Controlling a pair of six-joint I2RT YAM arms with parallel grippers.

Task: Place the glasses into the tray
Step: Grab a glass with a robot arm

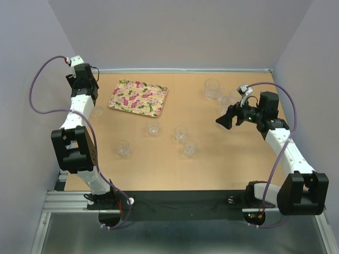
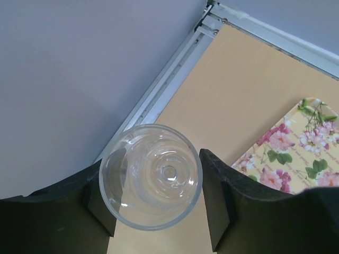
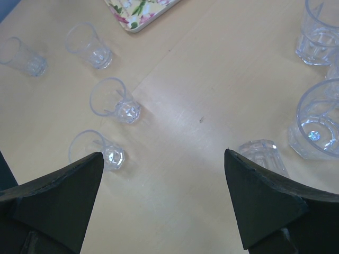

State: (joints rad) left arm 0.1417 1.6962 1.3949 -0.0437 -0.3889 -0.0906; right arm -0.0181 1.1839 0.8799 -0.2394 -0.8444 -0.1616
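Four glasses (image 1: pixel 181 133): upright on the table (image 1: pixel 222 164), near side of the tray (image 1: pixel 137 98)
Tray: far left of centre
Left gripper (image 2: pixel 154 159): fingers (image 2: pixel 217 211) flank a fifth glass (image 2: pixel 151 176) by the left edge; glass held
Right gripper (image 3: pixel 163 154): jaws wide, empty, at right

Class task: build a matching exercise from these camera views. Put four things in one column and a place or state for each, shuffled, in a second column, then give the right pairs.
Column one
1. tray
2. left gripper
3. right gripper
4. biggest glass

Column two
A. open, with nothing held
B. far right part of the table
C. holding a small glass
D. far left part of the table, no glass on it

Pairs: 1-D, 2-C, 3-A, 4-B
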